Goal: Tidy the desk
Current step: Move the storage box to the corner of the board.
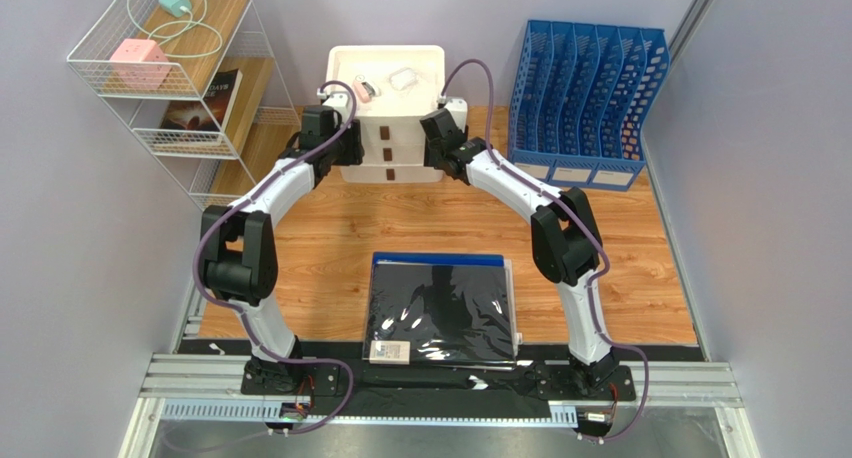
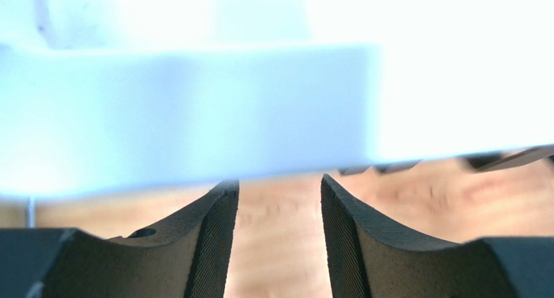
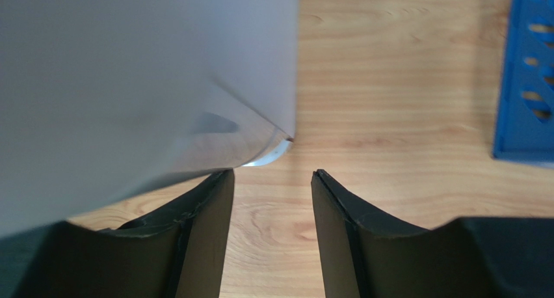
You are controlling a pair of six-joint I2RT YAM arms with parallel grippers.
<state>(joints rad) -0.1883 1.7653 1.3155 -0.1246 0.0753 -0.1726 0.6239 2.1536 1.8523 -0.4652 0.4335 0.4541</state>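
The desk [image 1: 330, 218] is a light orange-brown wooden top. At its far middle stands a white drawer unit [image 1: 388, 128] with three brown handles and two small items in its top tray. My left gripper [image 1: 350, 150] is at the unit's left side and my right gripper [image 1: 433, 146] at its right side. In the left wrist view the left gripper [image 2: 279, 187] is open, with bare desk [image 2: 279, 246] between the fingers and the white unit [image 2: 195, 116] just ahead. The right gripper [image 3: 273, 177] is open too, its left fingertip against the unit's corner [image 3: 130, 83].
A black folder with a blue edge [image 1: 440, 308] lies at the near middle. A blue file rack [image 1: 585, 103] stands at the far right. A white wire shelf [image 1: 185, 78] at the far left holds a pink cube, a teal device with cable and a book.
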